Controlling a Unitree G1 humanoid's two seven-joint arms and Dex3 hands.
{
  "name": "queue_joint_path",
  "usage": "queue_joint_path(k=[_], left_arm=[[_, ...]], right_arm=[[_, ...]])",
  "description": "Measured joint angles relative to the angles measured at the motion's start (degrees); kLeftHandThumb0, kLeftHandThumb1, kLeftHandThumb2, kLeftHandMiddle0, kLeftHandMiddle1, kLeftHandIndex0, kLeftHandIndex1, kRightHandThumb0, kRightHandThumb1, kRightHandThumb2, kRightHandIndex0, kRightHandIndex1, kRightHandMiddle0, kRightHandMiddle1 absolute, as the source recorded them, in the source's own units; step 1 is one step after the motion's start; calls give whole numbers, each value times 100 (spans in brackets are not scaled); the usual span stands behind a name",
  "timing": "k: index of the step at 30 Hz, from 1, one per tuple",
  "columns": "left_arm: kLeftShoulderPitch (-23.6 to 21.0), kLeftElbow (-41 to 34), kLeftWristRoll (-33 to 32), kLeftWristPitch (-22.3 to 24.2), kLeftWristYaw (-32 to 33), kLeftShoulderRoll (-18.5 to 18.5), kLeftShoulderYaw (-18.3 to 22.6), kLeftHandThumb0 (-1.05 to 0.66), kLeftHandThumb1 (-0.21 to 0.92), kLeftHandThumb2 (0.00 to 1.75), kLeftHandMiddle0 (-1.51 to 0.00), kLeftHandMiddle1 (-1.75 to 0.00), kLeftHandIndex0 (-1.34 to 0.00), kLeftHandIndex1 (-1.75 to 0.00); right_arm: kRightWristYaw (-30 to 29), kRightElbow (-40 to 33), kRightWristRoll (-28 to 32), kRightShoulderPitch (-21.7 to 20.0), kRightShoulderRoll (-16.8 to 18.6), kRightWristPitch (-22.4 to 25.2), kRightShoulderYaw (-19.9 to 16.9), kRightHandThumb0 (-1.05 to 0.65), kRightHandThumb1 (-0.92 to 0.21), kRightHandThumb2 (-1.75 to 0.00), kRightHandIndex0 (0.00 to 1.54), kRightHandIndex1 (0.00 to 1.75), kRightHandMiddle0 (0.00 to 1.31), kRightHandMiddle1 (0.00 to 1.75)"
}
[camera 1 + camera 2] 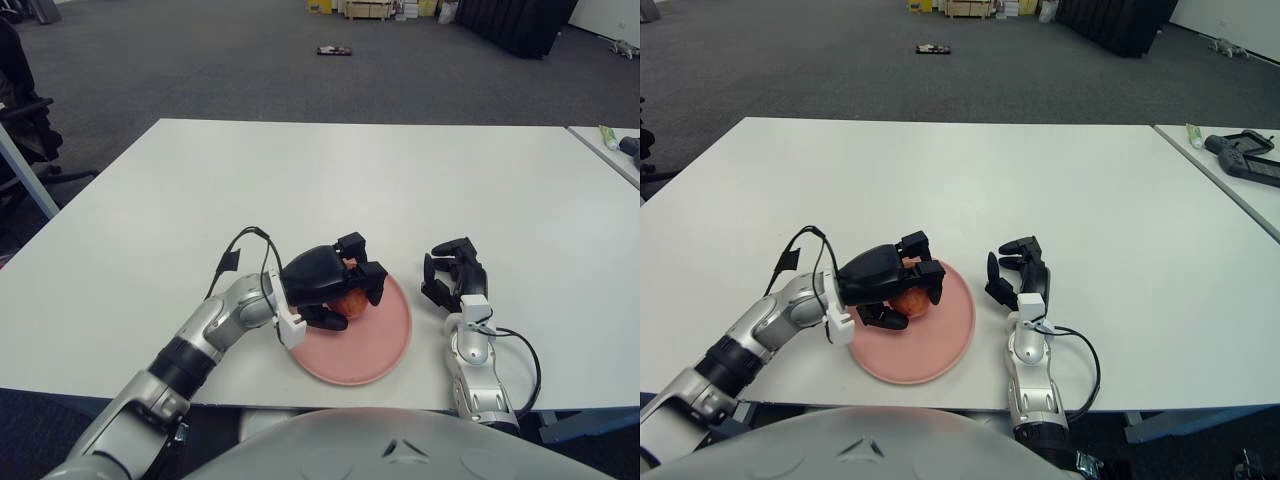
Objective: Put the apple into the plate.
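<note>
A red apple shows low over the pink plate, mostly covered by my left hand. That hand is curled round the apple from the side, over the plate's middle. Whether the apple touches the plate I cannot tell. My right hand shows just right of the plate's rim, fingers curled and holding nothing.
The white table stretches far back and to both sides. A second table at the right edge carries a dark tool and a small tube. A black cable loops off my left forearm.
</note>
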Motion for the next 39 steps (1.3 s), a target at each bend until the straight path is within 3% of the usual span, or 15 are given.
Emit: queue_joint_path(k=[11, 14, 17, 19, 20, 21, 24, 33, 39], left_arm=[[-101, 165, 2, -165, 77, -12, -67, -45, 39, 123, -99, -175, -55, -175], [-125, 197, -34, -194, 65, 1, -97, -15, 29, 132, -78, -175, -53, -165], [-189, 216, -146, -235, -84, 43, -161, -6, 27, 134, -70, -175, -51, -161], [-250, 225, -186, -263, -167, 71, -201, -3, 41, 117, -56, -175, -44, -160], [-290, 240, -200, -279, -214, 84, -226, -31, 52, 104, -36, -172, -28, -163], [-347, 275, -221, -308, -268, 91, -255, -51, 66, 89, -23, -153, -18, -149], [-521, 378, -245, -422, -387, 128, -319, -77, 84, 72, -7, -116, -6, -120], [-722, 601, -219, -692, -543, 240, -451, -97, 92, 86, 0, -41, 0, -57], [-735, 537, -232, -693, -642, 258, -458, -104, 92, 98, 0, -9, 0, -26]], right_arm=[[34, 17, 14, 2, -11, -23, -2, -38, -69, -85, 59, 140, 33, 175], [55, 31, 13, 2, -12, -42, -2, -38, -70, -84, 59, 138, 33, 175], [56, 37, 13, 2, -8, -51, -4, -38, -71, -83, 58, 138, 32, 175], [53, 37, 12, 1, -3, -50, -4, -38, -71, -82, 58, 137, 32, 175], [49, 37, 11, 1, 3, -50, -5, -38, -71, -82, 59, 137, 32, 175], [37, 35, 8, 2, 10, -45, -6, -38, -71, -82, 59, 137, 32, 175], [-7, 19, -3, 2, 32, -6, -2, -38, -70, -83, 60, 138, 33, 175], [12, -94, 14, 3, 56, 195, 0, -38, -69, -84, 57, 138, 33, 175], [5, -123, -1, 16, 53, 235, 2, -38, -71, -82, 54, 138, 32, 175]])
